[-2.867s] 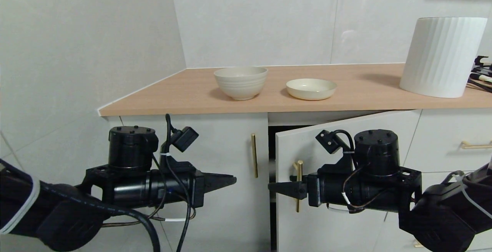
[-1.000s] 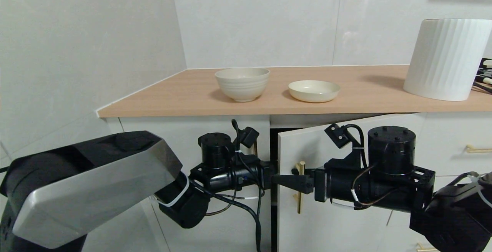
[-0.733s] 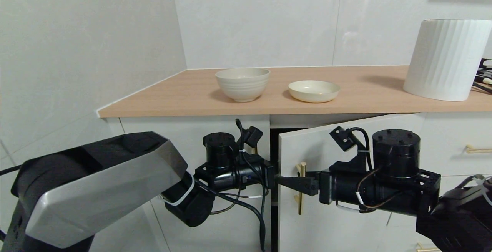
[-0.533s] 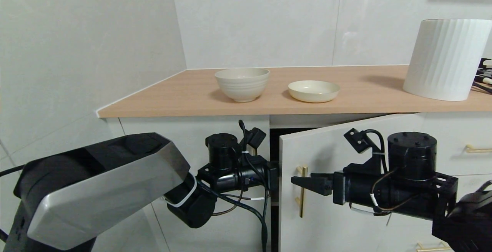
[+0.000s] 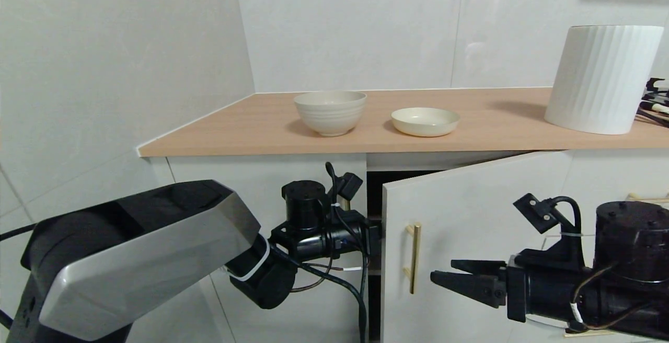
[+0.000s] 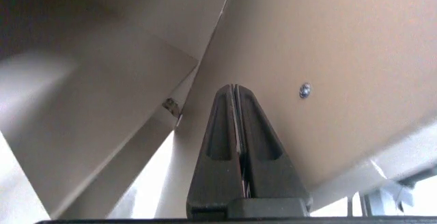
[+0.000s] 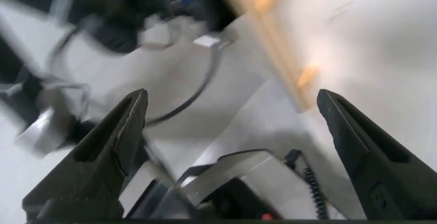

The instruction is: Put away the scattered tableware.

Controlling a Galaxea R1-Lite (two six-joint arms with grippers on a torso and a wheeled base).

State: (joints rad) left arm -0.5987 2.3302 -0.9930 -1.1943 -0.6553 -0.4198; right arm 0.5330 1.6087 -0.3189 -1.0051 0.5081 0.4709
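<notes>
While the left gripper (image 6: 233, 94), fingers together, sits behind the ajar cabinet door (image 5: 470, 212) and the right gripper (image 5: 443, 271) hangs fingers apart, opening seems underway; next, swing it wide.

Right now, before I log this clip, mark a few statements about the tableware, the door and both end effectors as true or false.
1. The bowl and the shallow dish stand side by side on the counter. True.
2. The right end effector is clamped on the gold handle. False: it is open and hangs apart from the handle, on the robot's right of it.
3. The left end effector is shut. True.
4. The cabinet door is fully closed. False: it stands ajar, with a dark gap along its handle edge.
</notes>
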